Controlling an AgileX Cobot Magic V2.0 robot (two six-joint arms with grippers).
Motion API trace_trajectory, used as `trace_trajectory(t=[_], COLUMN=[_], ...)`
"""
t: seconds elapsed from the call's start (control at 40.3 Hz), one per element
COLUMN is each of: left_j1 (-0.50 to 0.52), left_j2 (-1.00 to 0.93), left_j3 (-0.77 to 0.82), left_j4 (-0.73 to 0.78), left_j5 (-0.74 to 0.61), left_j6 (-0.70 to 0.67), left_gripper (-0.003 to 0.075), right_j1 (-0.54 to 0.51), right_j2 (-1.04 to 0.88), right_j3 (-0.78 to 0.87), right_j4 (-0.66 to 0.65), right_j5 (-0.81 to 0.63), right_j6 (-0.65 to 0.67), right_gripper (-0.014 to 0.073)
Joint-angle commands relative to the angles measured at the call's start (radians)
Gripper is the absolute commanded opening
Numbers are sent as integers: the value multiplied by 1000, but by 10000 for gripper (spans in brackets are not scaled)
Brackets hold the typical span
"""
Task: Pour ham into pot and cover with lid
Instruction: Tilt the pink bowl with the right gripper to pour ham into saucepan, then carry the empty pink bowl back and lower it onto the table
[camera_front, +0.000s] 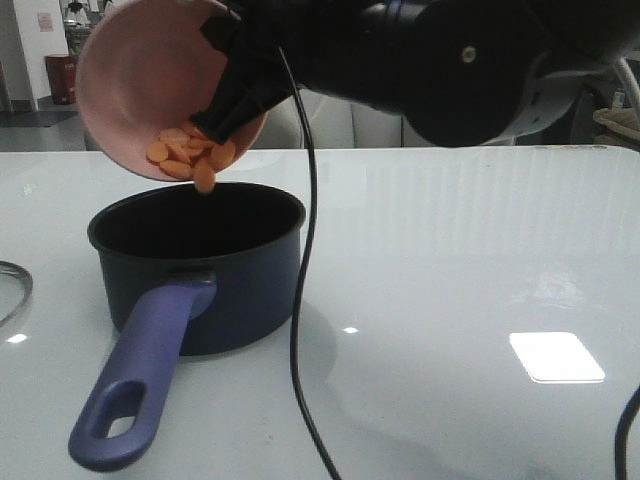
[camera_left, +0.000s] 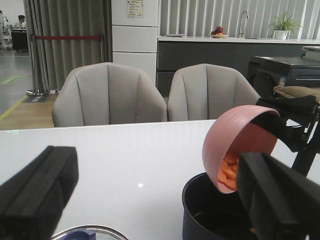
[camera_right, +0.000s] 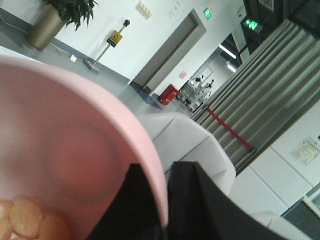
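The right gripper (camera_front: 232, 92) clamps the pink bowl's (camera_front: 130, 80) rim, tipping it over the navy pot (camera_front: 215, 285) — ham slices (camera_front: 190, 155) slide at the lip. The left gripper (camera_left: 150, 200) stands apart — over the lid (camera_left: 90, 233).

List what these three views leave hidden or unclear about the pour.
- Lid: the front view's left edge cuts it to a sliver of rim; the left wrist view's bottom edge also crops it.
- Pot floor: hidden by its wall in front, so landed ham is uncountable.
- Right gripper: clamped on the pink bowl rim, its body blocks the bowl's far side.
- Left gripper: open, holding nothing; fingertips in view.
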Motion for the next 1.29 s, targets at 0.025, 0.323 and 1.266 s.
trace_trajectory(t=[0.025,0.323,1.266], left_j1=[-9,-9,-9], left_j2=[8,8,8], left_j3=[-29,-29,-29], left_j4=[-11,-11,-11], left_j5=[-79,-79,-79], left_j6=[-2,-2,-2], left_gripper=[679,679,679], right_j1=[12,18,-22], right_j2=[-42,-42,-225], right_j3=[-27,-27,-68], right_j4=[1,1,478], right_j5=[-212,-329,604], right_j6=[-26,-26,94], right_gripper=[138,138,138])
